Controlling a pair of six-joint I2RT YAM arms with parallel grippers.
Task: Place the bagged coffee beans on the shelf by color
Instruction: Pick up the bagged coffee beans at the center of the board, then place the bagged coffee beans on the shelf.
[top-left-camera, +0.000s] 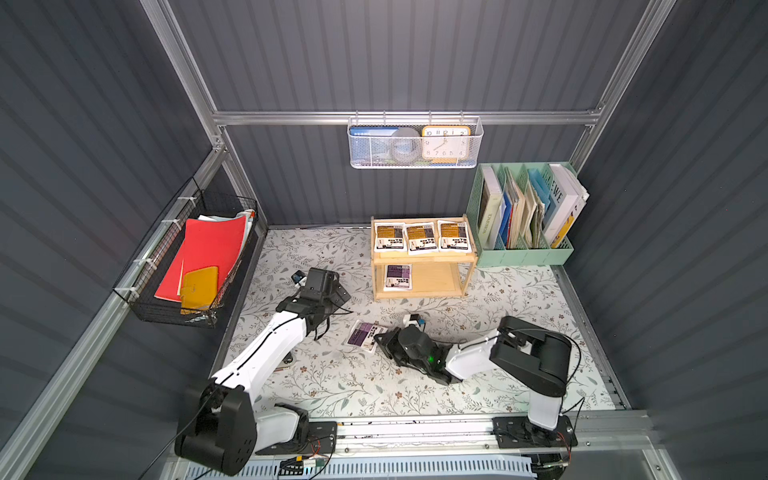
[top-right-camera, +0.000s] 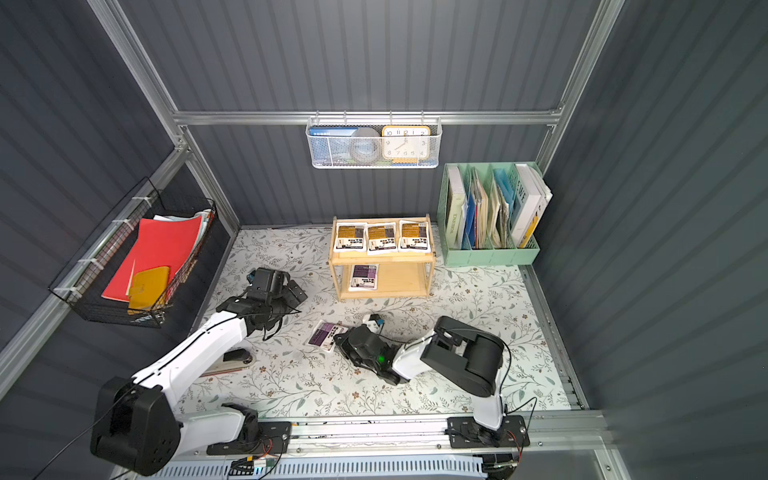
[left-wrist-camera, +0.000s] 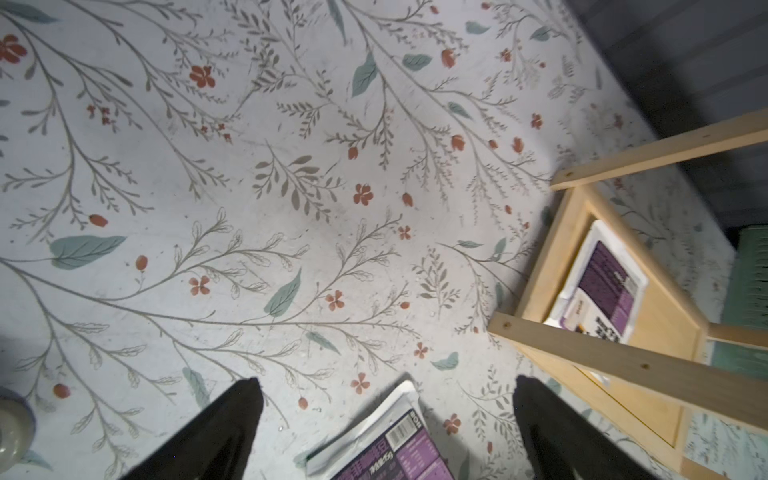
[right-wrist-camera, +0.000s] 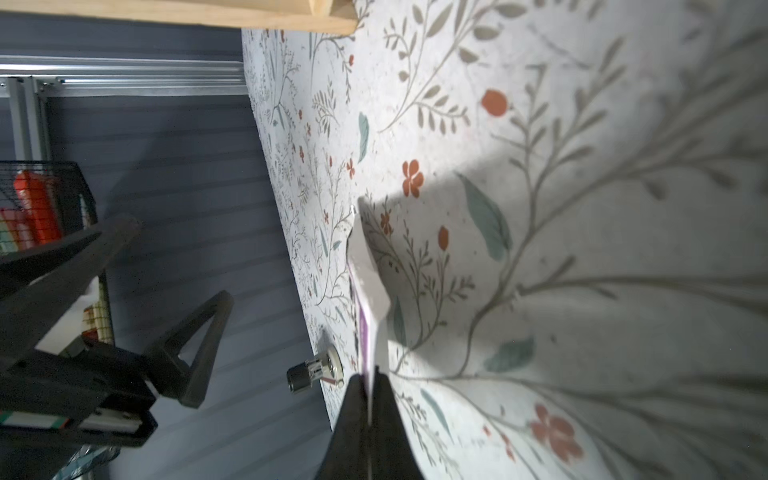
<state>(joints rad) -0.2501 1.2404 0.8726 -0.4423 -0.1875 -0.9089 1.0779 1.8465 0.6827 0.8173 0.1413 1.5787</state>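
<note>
Since purple belongs on the lower tier of the shelf (top-left-camera: 424, 258), I have the right pincer (right-wrist-camera: 370, 376) pinched shut on an edge of the loose purple pouch (top-left-camera: 362, 335); left pincer (left-wrist-camera: 386, 381) gapes, empty.

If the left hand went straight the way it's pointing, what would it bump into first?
The left hand would probably meet the purple coffee pouch first, else the flowery table cover; depth is unclear.

3 orange pouches (top-left-camera: 423, 237), 2 purple pouches (top-left-camera: 398, 277), 1 shelf (top-left-camera: 424, 259)
</note>
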